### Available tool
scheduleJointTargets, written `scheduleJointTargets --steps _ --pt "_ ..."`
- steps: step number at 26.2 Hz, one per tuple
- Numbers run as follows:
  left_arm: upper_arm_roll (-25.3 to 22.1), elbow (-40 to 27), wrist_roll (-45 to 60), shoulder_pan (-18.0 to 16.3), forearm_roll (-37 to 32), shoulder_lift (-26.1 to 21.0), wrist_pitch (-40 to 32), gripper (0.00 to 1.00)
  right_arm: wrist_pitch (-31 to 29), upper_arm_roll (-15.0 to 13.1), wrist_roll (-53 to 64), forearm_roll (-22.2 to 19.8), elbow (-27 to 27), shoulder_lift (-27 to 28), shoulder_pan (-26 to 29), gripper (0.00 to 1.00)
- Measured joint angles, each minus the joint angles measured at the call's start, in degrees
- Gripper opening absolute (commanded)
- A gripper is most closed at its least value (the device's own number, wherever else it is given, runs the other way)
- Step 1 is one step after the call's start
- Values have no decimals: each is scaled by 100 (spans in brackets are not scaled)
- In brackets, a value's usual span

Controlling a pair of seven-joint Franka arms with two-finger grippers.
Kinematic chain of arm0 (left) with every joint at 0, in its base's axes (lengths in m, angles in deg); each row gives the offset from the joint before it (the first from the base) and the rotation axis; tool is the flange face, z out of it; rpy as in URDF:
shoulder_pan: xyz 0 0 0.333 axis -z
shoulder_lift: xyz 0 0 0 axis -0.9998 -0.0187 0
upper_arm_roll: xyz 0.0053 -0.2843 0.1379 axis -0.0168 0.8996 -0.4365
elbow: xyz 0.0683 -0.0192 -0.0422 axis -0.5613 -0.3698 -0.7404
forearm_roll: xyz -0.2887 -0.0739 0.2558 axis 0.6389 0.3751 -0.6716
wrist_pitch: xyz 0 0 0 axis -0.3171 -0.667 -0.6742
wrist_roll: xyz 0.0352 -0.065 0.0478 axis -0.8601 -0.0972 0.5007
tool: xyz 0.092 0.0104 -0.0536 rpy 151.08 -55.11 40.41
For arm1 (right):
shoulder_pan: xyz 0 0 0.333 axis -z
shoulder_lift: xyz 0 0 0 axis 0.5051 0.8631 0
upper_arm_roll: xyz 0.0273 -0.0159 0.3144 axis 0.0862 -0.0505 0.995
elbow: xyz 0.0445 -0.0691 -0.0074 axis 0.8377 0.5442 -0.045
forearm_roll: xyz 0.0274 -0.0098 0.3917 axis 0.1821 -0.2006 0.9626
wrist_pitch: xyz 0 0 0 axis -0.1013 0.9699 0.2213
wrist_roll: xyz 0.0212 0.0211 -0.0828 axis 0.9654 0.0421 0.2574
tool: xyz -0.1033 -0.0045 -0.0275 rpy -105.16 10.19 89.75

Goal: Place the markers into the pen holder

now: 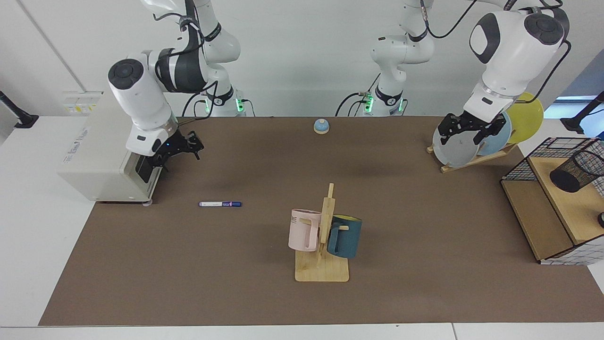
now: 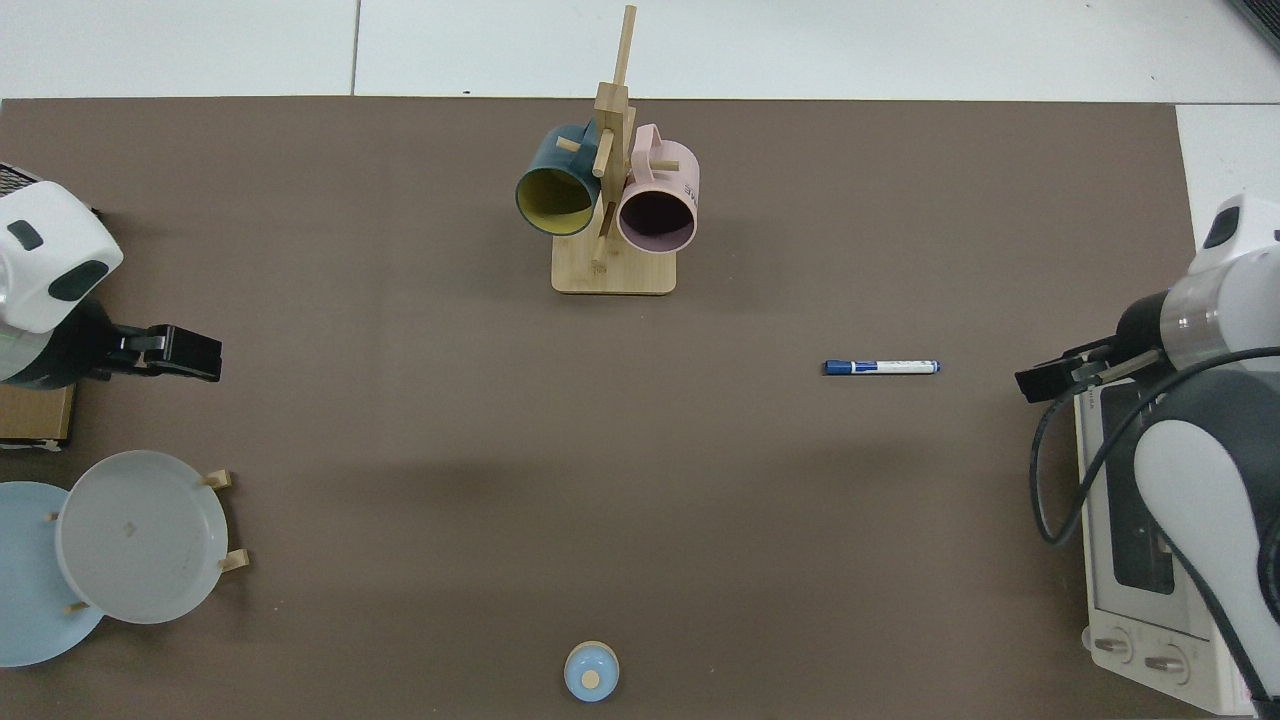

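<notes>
Black mesh pen holder [image 1: 576, 171] appears only in the facing view, well apart from the marker [image 1: 220, 204]. Right claw [image 1: 181, 147], beside the toaster oven [image 1: 101, 160], and left claw [image 1: 465, 130] spread, empty. Top view: marker [image 2: 881, 367] lies on the counter [image 2: 400, 480] between mug stand [image 2: 613, 275] and oven.

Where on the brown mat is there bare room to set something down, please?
The widest bare patch lies between the mug rack, the plate rack and the bell. The near edge is also free. It is tighter between the marker and the toaster oven, near the right gripper.
</notes>
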Motion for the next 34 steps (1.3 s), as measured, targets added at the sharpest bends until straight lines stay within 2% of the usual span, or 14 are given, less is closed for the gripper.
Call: scheduleJointTargets --steps 4,8,10,19,26,34 --pt "0 -24 0 0 0 0 5 100 -748 -15 1466 -3 268 320 16 100" --pt "-8 -74 -10 -1 -2 -11 88 100 -1185 -29 2829 -3 487 561 50 100" --pt "-25 -110 -84 -5 -4 -43 228 100 -1365 -28 3151 -3 611 659 51 100" --pt "-45 -167 -256 -1 -4 -249 677 100 -2347 34 3820 -4 1221 848 -57 100" --pt "-35 -167 -653 1 -4 -253 676 100 -2801 54 3936 -5 1254 911 -370 100" --pt "-37 -168 -1383 1 -4 -253 674 100 -3246 31 4141 -5 1268 1159 -368 99"
